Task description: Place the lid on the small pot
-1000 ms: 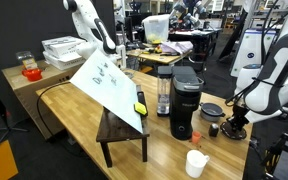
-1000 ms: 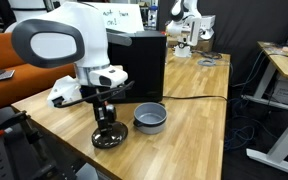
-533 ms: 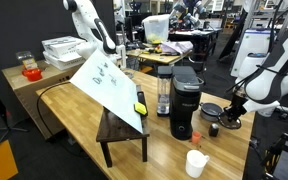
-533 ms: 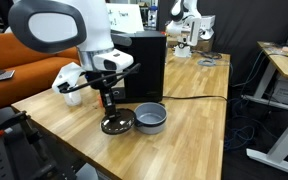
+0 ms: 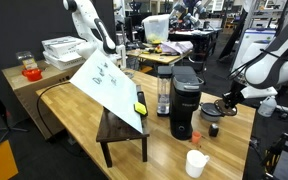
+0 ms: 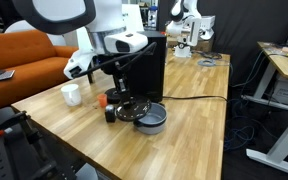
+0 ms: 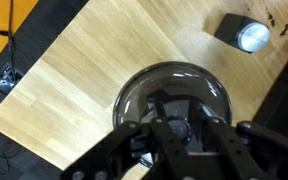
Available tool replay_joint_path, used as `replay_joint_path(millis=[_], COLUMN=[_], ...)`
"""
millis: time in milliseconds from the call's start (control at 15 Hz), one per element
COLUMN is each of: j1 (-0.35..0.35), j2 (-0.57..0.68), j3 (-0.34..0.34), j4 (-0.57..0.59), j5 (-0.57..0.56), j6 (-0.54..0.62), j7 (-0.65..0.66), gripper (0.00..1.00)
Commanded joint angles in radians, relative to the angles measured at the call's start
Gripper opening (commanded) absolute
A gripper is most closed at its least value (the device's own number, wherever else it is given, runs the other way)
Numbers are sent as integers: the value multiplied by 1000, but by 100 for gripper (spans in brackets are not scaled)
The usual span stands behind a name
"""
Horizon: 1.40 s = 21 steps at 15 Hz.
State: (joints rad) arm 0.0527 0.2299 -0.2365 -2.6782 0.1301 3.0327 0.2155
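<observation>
Wrist view shows the gripper (image 7: pixel 180 128) clenched on the raised centre of the lid (image 7: pixel 137 98); it seems stiff, light, maybe slippery.

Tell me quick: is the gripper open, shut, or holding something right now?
Gripper: shut on the lid, gripped at its raised centre, near the small pot.

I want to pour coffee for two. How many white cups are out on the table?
1. The white cup stands alone on the wooden table, near its edge and apart from the coffee machine. Another could be hidden behind the machine or the arm.
</observation>
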Motion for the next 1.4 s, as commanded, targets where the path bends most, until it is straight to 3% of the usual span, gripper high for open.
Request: replay_joint_path(millis=[0,733,1067,1333], j1=[-25,-50,-51,-44], j2=[-1,85,164,216], j3=[-4,28,51,42], j4=[72,336,430,437], j5=[-39,-137,-130,-132], j6=[-87,-414,-458,-436], j7=[9,18,12,34], gripper=[7,7,7,7])
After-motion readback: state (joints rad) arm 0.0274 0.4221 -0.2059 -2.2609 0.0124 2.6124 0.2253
